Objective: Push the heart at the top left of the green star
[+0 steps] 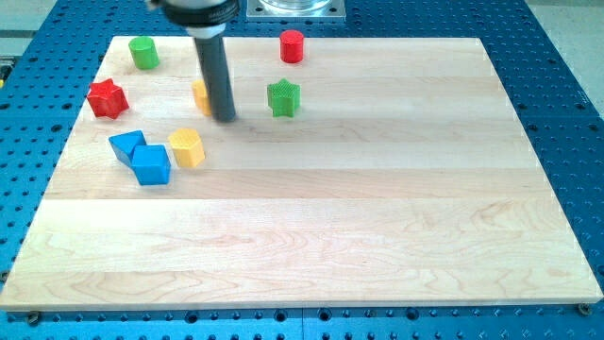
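Note:
The green star sits on the wooden board near the view's top, centre-left. A yellow block, probably the heart, lies to the star's left and is mostly hidden behind my rod. My tip rests on the board just right of and slightly below this yellow block, touching or nearly touching it, and well left of the green star.
A green cylinder stands at the top left, a red cylinder at the top centre. A red star lies at the left. A yellow hexagon, a blue cube and a blue triangular block cluster below my tip.

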`<state>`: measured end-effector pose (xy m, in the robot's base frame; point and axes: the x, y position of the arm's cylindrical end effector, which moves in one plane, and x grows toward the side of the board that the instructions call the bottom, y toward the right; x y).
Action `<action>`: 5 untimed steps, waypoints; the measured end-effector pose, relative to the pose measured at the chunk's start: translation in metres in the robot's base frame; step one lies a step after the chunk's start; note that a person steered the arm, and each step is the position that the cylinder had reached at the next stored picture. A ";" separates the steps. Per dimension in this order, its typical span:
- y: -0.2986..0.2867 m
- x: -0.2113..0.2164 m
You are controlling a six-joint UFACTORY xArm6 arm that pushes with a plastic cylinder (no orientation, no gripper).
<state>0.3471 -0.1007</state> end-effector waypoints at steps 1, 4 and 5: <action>-0.003 0.038; -0.075 0.029; -0.045 -0.010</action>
<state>0.3375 -0.1461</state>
